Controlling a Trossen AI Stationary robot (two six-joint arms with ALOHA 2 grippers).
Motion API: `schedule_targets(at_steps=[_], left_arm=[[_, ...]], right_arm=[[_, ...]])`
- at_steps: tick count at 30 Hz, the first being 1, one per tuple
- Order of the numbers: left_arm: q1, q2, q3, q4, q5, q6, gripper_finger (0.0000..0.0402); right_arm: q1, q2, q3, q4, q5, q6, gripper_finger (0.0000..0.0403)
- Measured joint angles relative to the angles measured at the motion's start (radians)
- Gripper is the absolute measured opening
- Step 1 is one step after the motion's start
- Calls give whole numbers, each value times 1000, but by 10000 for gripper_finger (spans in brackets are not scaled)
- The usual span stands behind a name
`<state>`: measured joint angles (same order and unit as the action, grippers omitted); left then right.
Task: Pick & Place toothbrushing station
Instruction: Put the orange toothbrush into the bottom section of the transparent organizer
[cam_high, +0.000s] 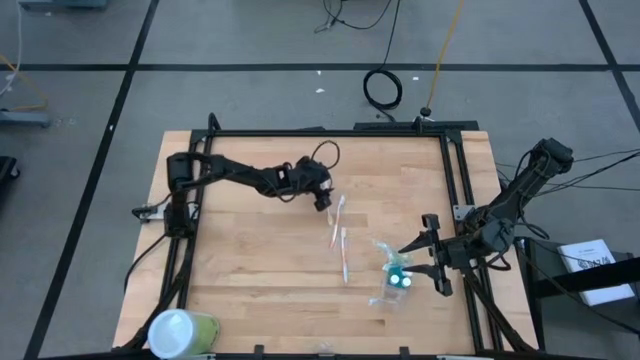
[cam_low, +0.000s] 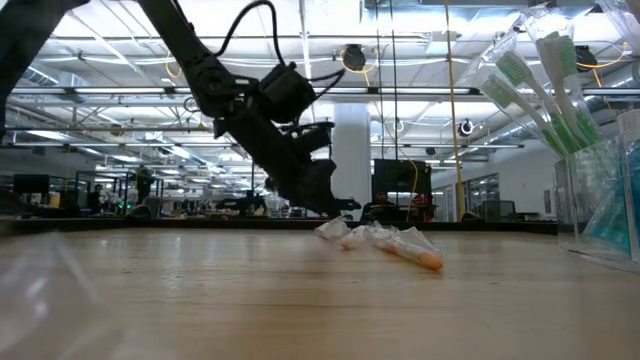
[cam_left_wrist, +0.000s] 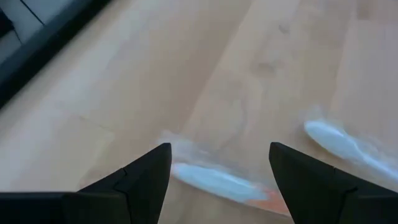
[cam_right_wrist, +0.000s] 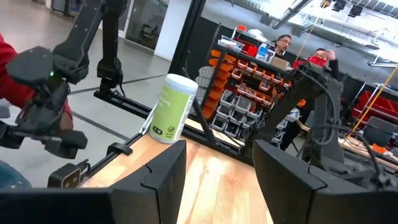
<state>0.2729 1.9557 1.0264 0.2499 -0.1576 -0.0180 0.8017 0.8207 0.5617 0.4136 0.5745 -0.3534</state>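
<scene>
1. Nearest the front edge of the wooden table (cam_high: 250, 270), at its left corner, a large yellow-green container (cam_high: 180, 332) with a white top stands upright.
2. Toward the right side, a clear plastic holder (cam_high: 392, 283) with teal tubes (cam_high: 401, 280) inside sits on the wood; from table height, green and white toothbrushes (cam_low: 545, 85) stand up out of it.
3. Right beside that holder, the right gripper (cam_high: 432, 262) hangs with its fingers partly open and nothing between them.
4. Near the middle of the table, two wrapped toothbrushes (cam_high: 343, 240) lie loose, one with an orange handle (cam_low: 420, 257), well apart from the holder.
5. Just past their far ends, the left gripper (cam_high: 322, 199) is low over the table, fingers parted and holding nothing; its wrist camera shows a wrapped white brush head (cam_left_wrist: 214, 180) lying between the two fingertips (cam_left_wrist: 158, 162).
6. Beyond the table, people (cam_right_wrist: 283, 43) sit near shelves of orange bins (cam_right_wrist: 239, 68).
</scene>
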Motion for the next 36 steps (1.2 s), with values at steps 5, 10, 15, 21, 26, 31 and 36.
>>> schedule_targets(at_steps=[5, 10, 15, 21, 26, 31, 36], left_arm=[[-16, 41, 0, 18, -63, -10, 278], [-18, 41, 3, -135, -205, -65, 278], [-24, 11, 6, -329, -239, -275, 278], [-55, -96, 1, -672, -100, -725, 278], [-143, -191, -4, -792, 95, -732, 278], [-202, -300, -2, -763, 206, -643, 278], [-256, -360, -2, -805, 271, -673, 278]], right_arm=[[0, 0, 0, 1, -1, 0, 175], [0, 0, 0, 4, -1, 1, 175], [0, 0, 0, 0, -1, 1, 172], [0, 1, 0, -9, 0, 1, 171], [0, 1, 0, -29, 0, 2, 171], [0, 2, 0, -52, 0, 20, 171], [0, 2, 0, -51, 0, 20, 171]])
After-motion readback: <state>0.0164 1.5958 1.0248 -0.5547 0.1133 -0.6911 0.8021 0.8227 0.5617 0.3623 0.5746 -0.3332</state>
